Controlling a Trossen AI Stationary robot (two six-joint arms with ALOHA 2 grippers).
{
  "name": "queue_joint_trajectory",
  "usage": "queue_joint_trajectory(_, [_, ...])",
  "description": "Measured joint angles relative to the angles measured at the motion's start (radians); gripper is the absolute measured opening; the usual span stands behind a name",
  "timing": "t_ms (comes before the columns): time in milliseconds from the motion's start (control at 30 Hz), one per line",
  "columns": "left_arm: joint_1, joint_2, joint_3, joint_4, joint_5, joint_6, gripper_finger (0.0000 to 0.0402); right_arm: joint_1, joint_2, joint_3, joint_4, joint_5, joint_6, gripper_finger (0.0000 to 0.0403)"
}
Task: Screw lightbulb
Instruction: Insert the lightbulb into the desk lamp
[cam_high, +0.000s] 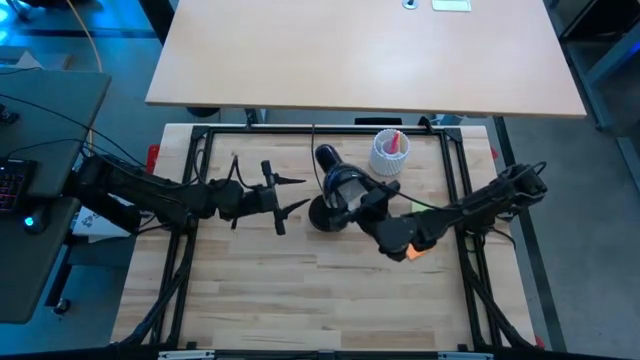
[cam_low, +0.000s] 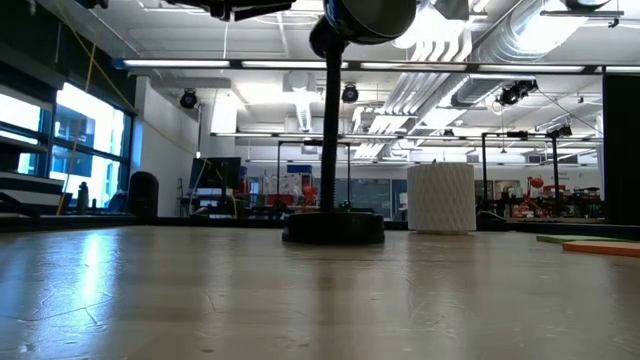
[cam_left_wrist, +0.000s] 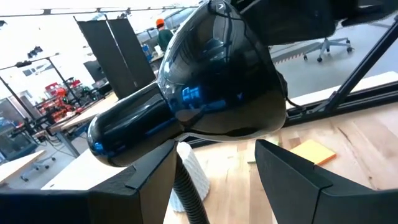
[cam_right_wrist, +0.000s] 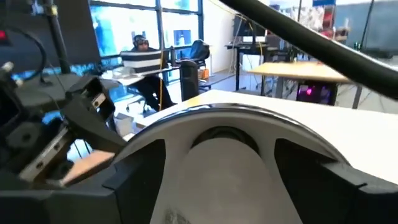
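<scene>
A black desk lamp stands mid-table on its round base (cam_high: 322, 216), its shade (cam_high: 344, 184) tipped toward my right arm. In the right wrist view the white frosted lightbulb (cam_right_wrist: 221, 183) sits inside the shade's silvery rim (cam_right_wrist: 217, 111). My right gripper (cam_right_wrist: 221, 149) is open at the shade's mouth (cam_high: 362, 202), one finger on each side of the bulb, with a gap showing. My left gripper (cam_high: 300, 195) is open and level on the shade's other side. Its fingers (cam_left_wrist: 149, 180) stand below the shade's back (cam_left_wrist: 211, 81), on either side of the lamp's neck (cam_left_wrist: 186, 196).
A white ribbed cup (cam_high: 390, 150) holding something red stands just beyond the lamp, toward the far right. An orange pad (cam_high: 415, 250) lies under my right arm. A black frame (cam_high: 200, 140) borders the tabletop. Bare wood lies along the near side.
</scene>
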Motion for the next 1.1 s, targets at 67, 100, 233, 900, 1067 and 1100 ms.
queue_joint_trajectory(67, [0.000, 0.000, 0.000, -0.001, 0.000, -0.015, 0.0216, 0.010, -0.002, 0.000, 0.019, 0.001, -0.065, 0.0300])
queue_joint_trajectory(100, [0.001, 0.000, 0.000, -0.002, 0.000, -0.023, 0.0216, 0.017, -0.002, 0.000, 0.024, 0.001, -0.101, 0.0300])
queue_joint_trajectory(233, [0.008, 0.000, 0.000, -0.028, 0.009, -0.065, 0.0216, 0.047, -0.002, 0.000, 0.017, 0.004, -0.247, 0.0300])
queue_joint_trajectory(900, [0.597, 0.042, 0.000, -0.069, 0.965, -0.314, 0.0216, 0.032, -0.002, 0.000, -0.356, -0.090, -1.005, 0.0300])
queue_joint_trajectory(1067, [0.704, 0.123, 0.006, 0.053, 1.061, -0.400, 0.0216, -0.006, -0.002, 0.000, -0.355, -0.088, -1.056, 0.0298])
queue_joint_trajectory(1100, [0.720, 0.142, 0.011, 0.073, 1.080, -0.412, 0.0216, -0.007, -0.002, 0.000, -0.354, -0.089, -1.056, 0.0298])
